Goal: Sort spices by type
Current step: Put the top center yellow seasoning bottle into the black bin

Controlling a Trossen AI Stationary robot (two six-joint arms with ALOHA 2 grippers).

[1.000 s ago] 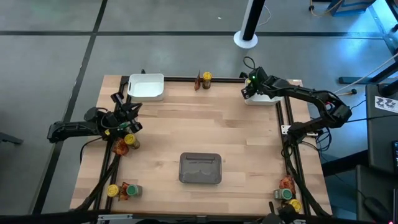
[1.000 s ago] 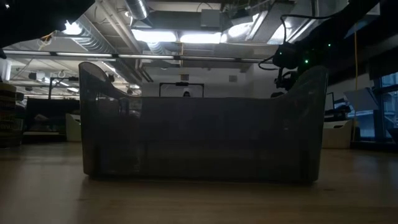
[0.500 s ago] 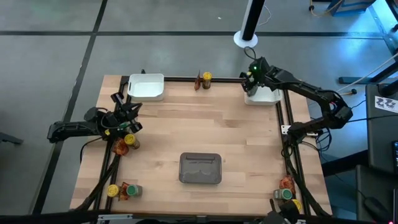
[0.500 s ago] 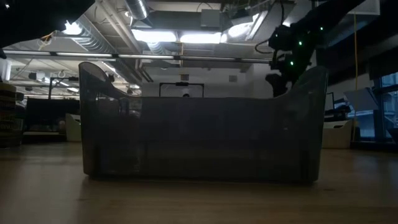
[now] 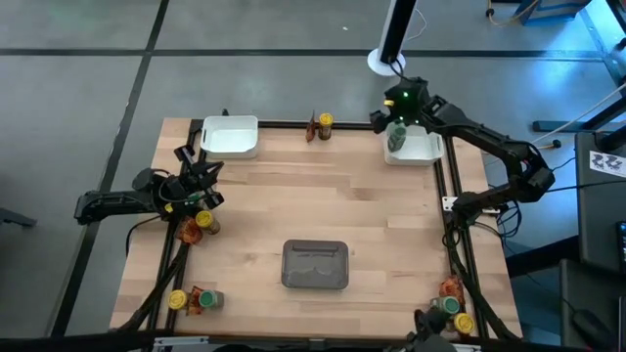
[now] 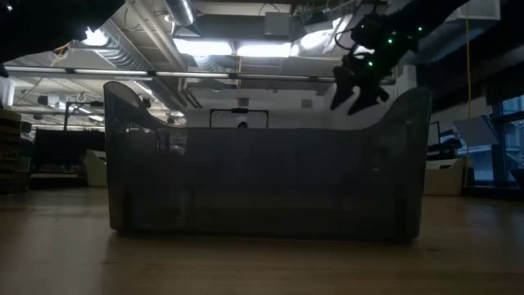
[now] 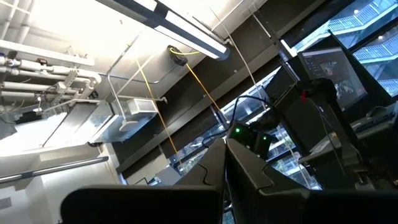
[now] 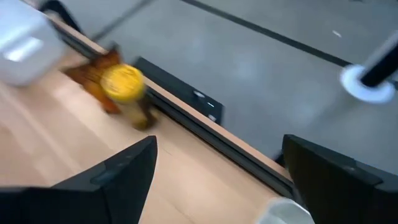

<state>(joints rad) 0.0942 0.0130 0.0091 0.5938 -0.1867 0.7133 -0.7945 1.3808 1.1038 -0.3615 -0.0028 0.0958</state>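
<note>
Wooden tabletop under us carries the spices in clusters around the grey tray (image 5: 315, 265): a yellow-lidded jar (image 5: 325, 122) and reddish packet (image 5: 312, 127) at the far edge beyond it, a green-lidded jar (image 5: 396, 136) in the white tray (image 5: 426, 150) far right. We judge the jars rigid, light and smooth, best pinched across the body below the lid; the packets look crinkly and soft. We read no labels; the right gripper (image 5: 389, 115) hangs empty and spread above that white tray, while the left gripper (image 5: 199, 172) waits at the table's left edge, fingers unclear.

The high view looks straight down on the whole tabletop (image 5: 323, 215), with the grey tray (image 5: 315, 265) near its front middle. The low view sits at tabletop height just in front of that grey tray (image 6: 262, 176), facing the room behind. The left wrist view tilts up at ceiling lights. The right wrist view looks close at the yellow-lidded jar (image 8: 122, 83), the one behind the tray in the high view (image 5: 325, 122).
</note>
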